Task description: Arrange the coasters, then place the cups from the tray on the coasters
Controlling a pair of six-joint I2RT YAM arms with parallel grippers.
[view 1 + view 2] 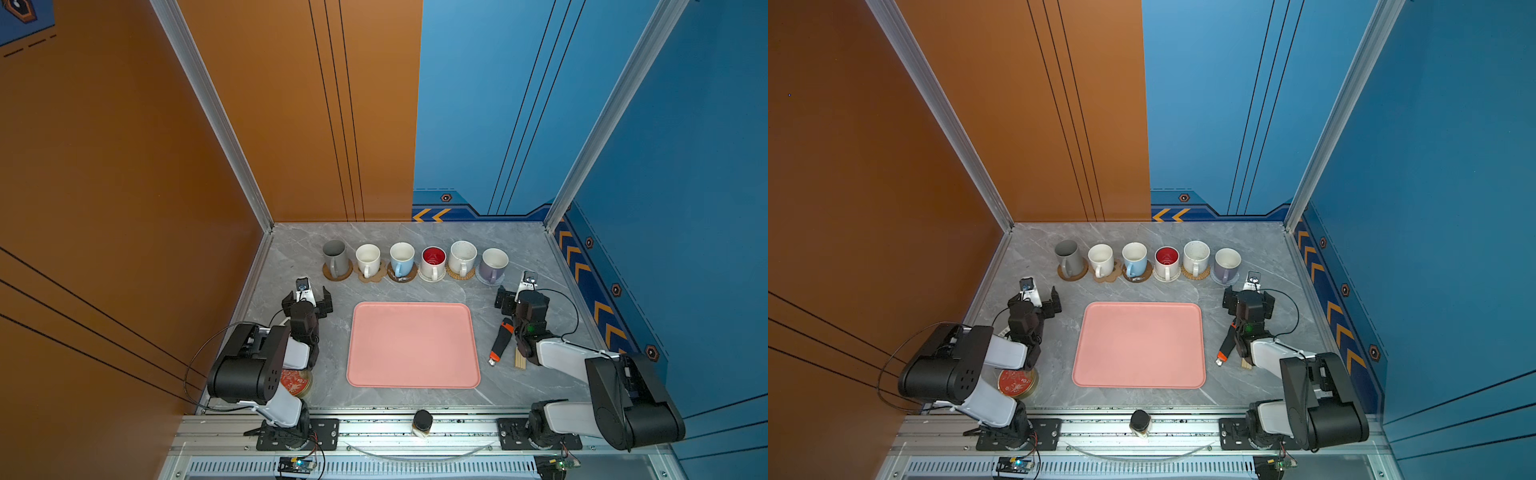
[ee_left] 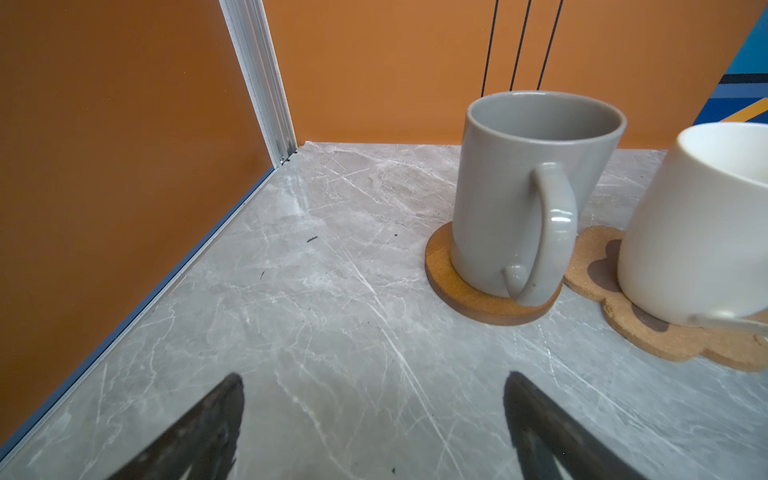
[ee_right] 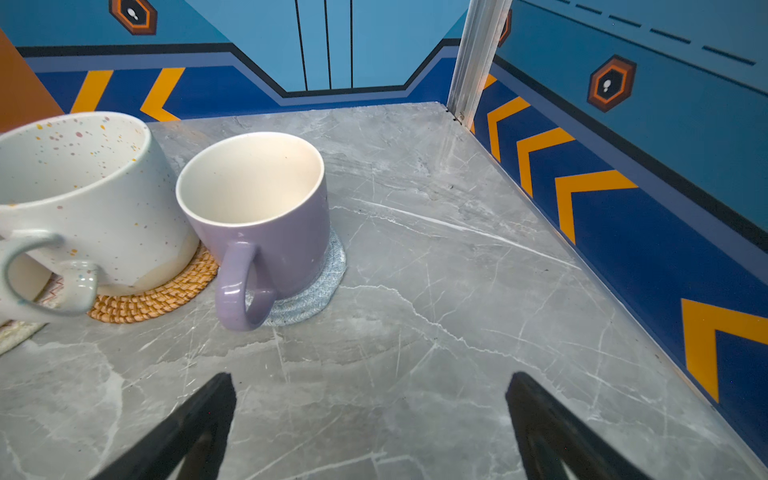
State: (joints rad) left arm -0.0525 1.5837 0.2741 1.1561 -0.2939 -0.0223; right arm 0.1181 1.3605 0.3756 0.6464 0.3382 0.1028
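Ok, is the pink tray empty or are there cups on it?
Empty. The pink tray shows only bare surface in both top views; all six cups stand on coasters behind it.

A grey marble-patterned tabletop sits inside a 3-walled booth: matte orange panels on the left and half the back, matte blue panels on the rest. 2 silver aluminium corner posts rise at the back; a dark-blue band with orange chevrons skirts the blue walls.

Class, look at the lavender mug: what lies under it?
Under the lavender mug lies a grey-blue woven coaster; only its edge shows. Its middle is covered by the mug.
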